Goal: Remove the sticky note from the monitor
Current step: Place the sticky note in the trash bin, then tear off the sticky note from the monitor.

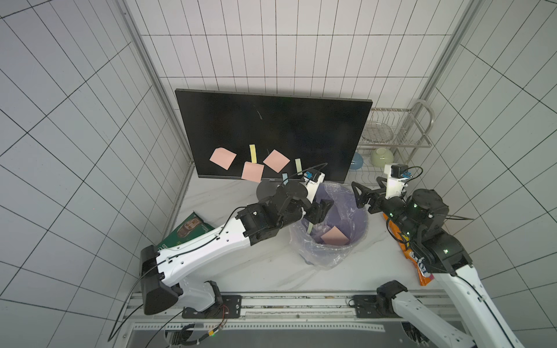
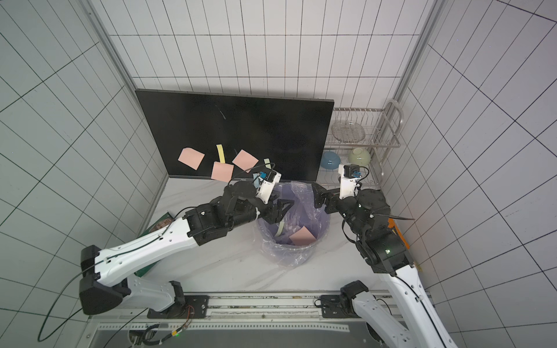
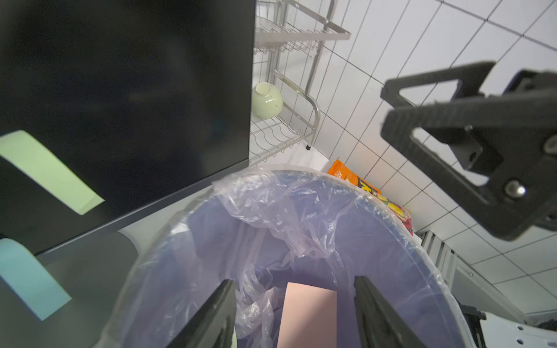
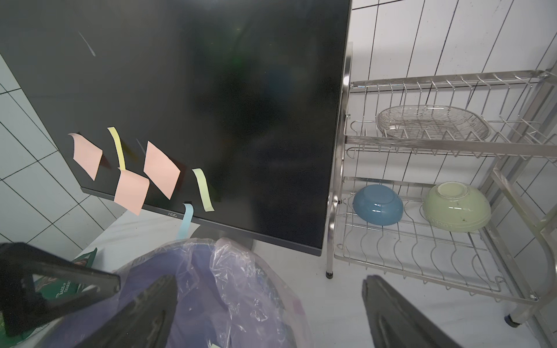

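Observation:
The black monitor (image 1: 286, 126) (image 4: 211, 90) stands at the back with several sticky notes low on its screen: three pink squares (image 1: 223, 158) (image 1: 252, 171) (image 1: 276, 160), a yellow strip (image 1: 253, 153), a green strip (image 1: 298, 166) and a blue strip (image 4: 185, 221). My left gripper (image 1: 321, 209) (image 3: 295, 313) hangs open over the purple-lined bin (image 1: 360, 223). A pale green strip (image 1: 310, 228) lies in the bin. A pink note (image 1: 334, 236) lies in the bin. My right gripper (image 1: 360, 195) (image 4: 268, 316) is open and empty at the bin's right rim.
A wire dish rack (image 1: 394, 129) at the back right holds a blue bowl (image 1: 357, 161) and a green bowl (image 1: 382, 156). A green packet (image 1: 187, 230) lies on the left under the left arm. An orange snack bag (image 1: 422, 271) lies under the right arm.

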`<state>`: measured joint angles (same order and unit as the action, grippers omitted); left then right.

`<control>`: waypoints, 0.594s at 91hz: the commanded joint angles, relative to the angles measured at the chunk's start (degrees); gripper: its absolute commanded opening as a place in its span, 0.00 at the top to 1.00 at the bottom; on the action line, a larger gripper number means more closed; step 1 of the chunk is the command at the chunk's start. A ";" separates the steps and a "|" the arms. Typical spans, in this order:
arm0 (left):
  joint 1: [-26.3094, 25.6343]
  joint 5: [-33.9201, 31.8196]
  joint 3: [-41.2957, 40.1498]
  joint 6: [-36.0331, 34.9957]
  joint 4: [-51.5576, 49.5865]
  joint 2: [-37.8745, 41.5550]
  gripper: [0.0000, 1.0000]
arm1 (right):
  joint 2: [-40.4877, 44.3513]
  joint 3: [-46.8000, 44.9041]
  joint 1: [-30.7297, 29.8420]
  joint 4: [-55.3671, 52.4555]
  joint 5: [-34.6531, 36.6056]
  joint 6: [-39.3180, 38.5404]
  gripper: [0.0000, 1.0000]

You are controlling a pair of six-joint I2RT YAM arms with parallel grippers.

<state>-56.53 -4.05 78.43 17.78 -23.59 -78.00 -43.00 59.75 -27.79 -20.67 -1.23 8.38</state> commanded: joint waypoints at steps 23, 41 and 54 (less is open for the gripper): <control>23.18 15.61 -3.48 6.97 1.74 8.04 0.27 | -3.90 -0.20 -0.32 6.74 -9.93 5.29 0.01; 31.04 18.54 -8.38 13.42 7.35 8.00 0.23 | -6.77 -0.57 -0.38 10.03 -14.20 7.73 0.01; 32.20 16.46 -12.03 18.11 11.89 6.86 0.22 | -7.41 -1.05 -0.51 11.12 -14.93 8.65 0.01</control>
<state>-24.84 12.01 68.82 31.05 -16.91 -70.24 -50.43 59.57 -27.79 -12.78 -13.85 15.27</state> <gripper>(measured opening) 0.782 0.987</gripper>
